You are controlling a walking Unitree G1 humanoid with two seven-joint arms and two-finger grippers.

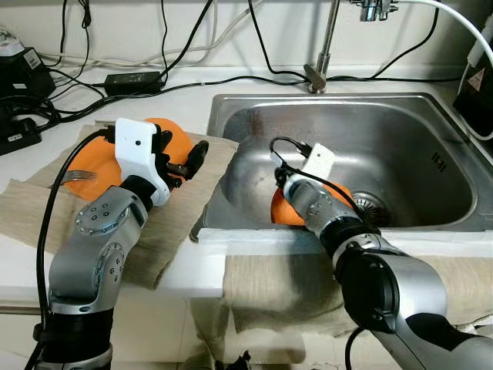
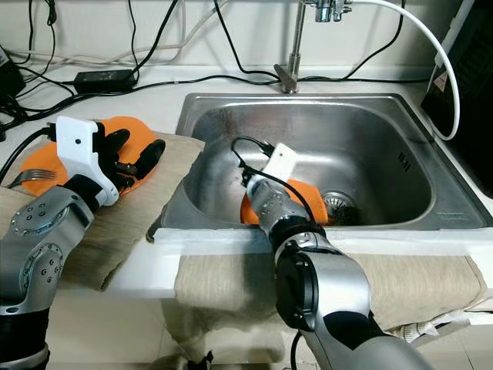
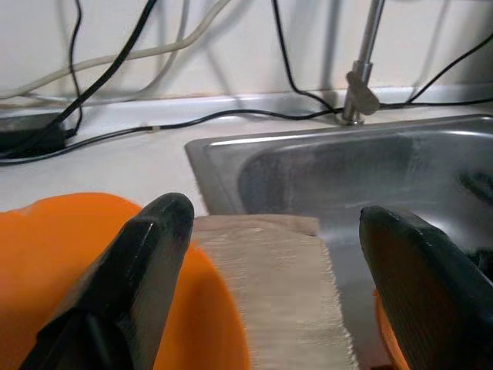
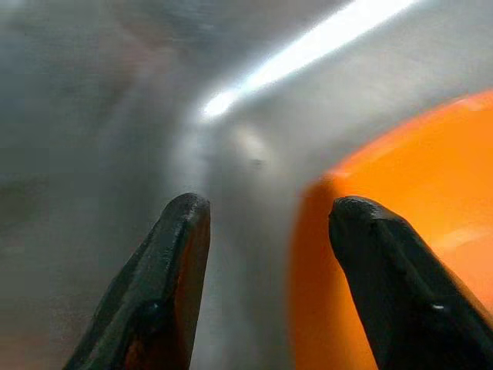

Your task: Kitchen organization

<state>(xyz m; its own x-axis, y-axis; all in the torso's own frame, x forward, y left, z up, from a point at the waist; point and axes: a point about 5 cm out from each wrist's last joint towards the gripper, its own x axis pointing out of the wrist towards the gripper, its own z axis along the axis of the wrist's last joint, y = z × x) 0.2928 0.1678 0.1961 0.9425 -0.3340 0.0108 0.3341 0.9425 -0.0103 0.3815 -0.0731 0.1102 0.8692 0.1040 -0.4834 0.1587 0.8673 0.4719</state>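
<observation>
An orange plate (image 1: 104, 166) lies flat on a beige cloth (image 1: 166, 231) at the left of the left eye view, its rim just short of the sink's (image 1: 431, 104) edge. A silver fork (image 1: 77, 176) rests on its left part, tines toward the middle. A second orange dish (image 1: 283, 208), perhaps a plate or shallow bowl since an arm hides most of it, sits inside the steel sink near the lower middle of the frame, against the near wall and left of the drain (image 1: 373, 204). In the right wrist view its smooth glossy rim (image 4: 400, 231) fills the lower right, lying on the grey metal of the basin.
</observation>
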